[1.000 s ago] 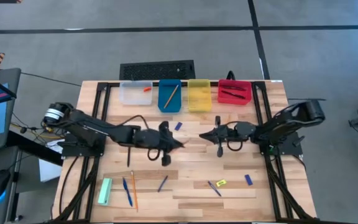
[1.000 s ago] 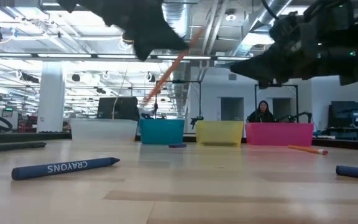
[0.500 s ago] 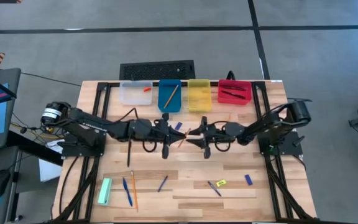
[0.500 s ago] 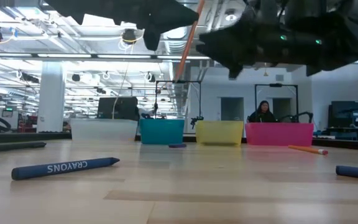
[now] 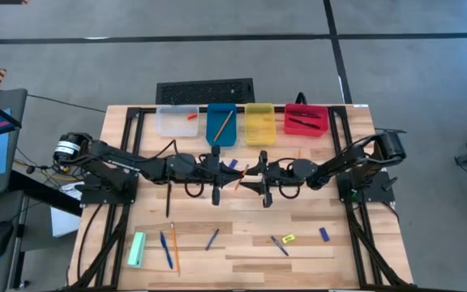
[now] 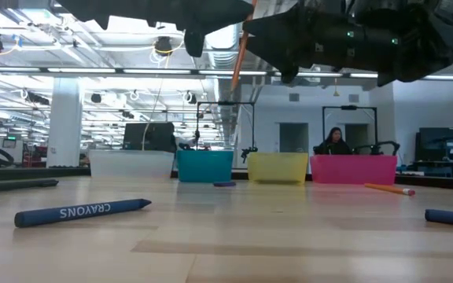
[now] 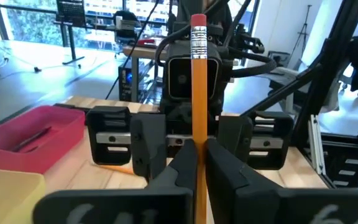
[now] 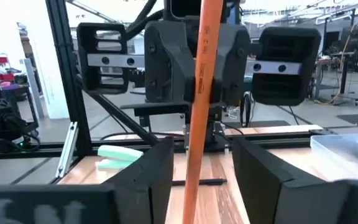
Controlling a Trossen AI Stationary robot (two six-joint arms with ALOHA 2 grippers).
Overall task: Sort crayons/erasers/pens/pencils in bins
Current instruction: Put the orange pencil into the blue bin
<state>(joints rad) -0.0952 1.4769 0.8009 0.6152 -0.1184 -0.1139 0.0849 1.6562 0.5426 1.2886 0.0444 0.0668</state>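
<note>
An orange pencil (image 7: pixel 197 87) stands almost upright above the table's middle, its eraser end (image 7: pixel 197 22) on top. My left gripper (image 5: pixel 232 173) is shut on it. My right gripper (image 5: pixel 252 173) faces the left one, open, with a finger on each side of the pencil (image 8: pixel 199 93) and a gap to both. In the low view the pencil (image 6: pixel 239 59) shows between the two dark grippers. At the far edge stand four bins: the clear bin (image 5: pixel 177 122), the blue bin (image 5: pixel 221 126) with a pencil inside, the yellow bin (image 5: pixel 259 124) and the red bin (image 5: pixel 306 120) with dark pens. My left gripper pinches the pencil's shaft (image 7: pixel 197 144) between its two fingers, well below the eraser end. The fingers reach in level from the table's left and lie across the pencil. The pencil is lifted clear of the table, nearly upright, leaning a little.
Loose on the near half lie a green block (image 5: pixel 136 249), a blue pen (image 5: pixel 166 249), a pencil (image 5: pixel 174 247), two dark sticks (image 5: pixel 212 238) (image 5: pixel 280 245), a yellow eraser (image 5: pixel 289 238) and a blue eraser (image 5: pixel 323 234). A "CRAYONS" stick (image 6: pixel 81 211) lies close to the low camera.
My right gripper has gone toward the table's left, up to the left gripper, and has opened around the pencil. My left gripper has tipped, and the pencil it holds has swung from a slant to nearly upright, staying clear of the table.
</note>
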